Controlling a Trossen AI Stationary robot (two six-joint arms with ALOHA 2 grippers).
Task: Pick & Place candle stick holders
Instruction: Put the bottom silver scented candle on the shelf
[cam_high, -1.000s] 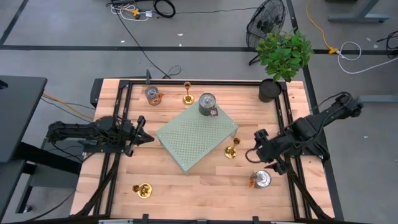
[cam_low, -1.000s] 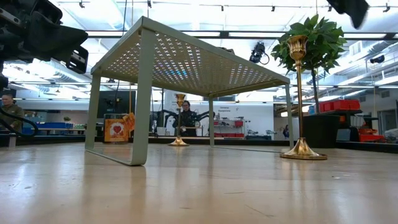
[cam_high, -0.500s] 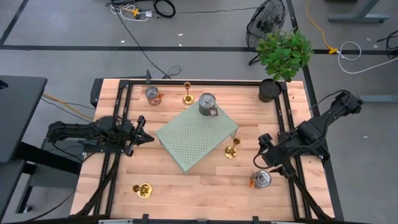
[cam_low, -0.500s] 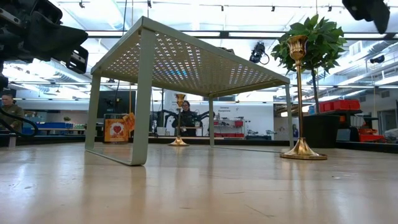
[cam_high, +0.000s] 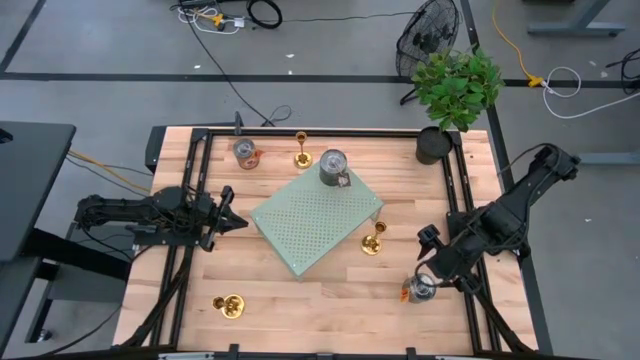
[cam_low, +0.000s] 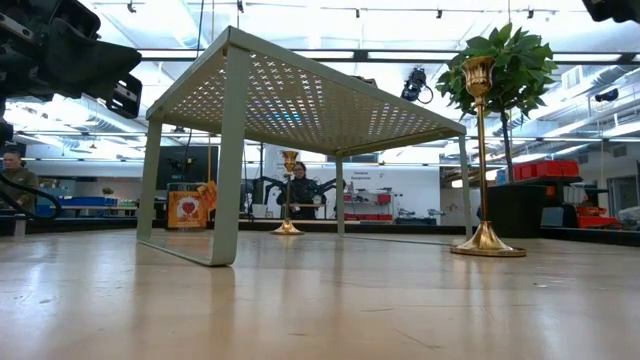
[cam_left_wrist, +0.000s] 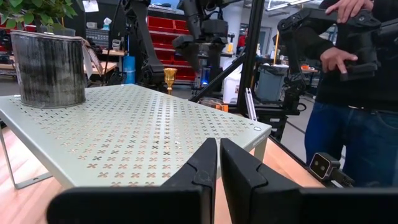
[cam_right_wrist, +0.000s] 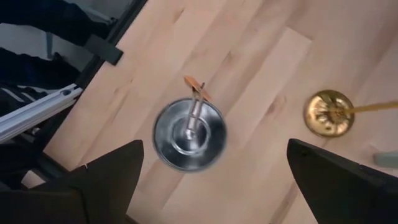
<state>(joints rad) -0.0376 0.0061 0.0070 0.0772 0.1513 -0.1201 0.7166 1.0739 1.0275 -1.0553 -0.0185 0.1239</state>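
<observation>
Hovering my right gripper (cam_high: 428, 272) with fingers spread wide, I sit above a silver can (cam_right_wrist: 189, 134), my target. The nearest candle stick holder (cam_high: 372, 243) stands upright just beside the green rack (cam_high: 315, 222). I should centre on the can, then descend. My left gripper (cam_high: 232, 222) waits pinched shut beside the rack.

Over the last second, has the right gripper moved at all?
Yes. In the high view the right gripper has slid toward the table's near edge, away from the candle stick holder beside the green rack, and now hangs, open, over the tin can.
</observation>
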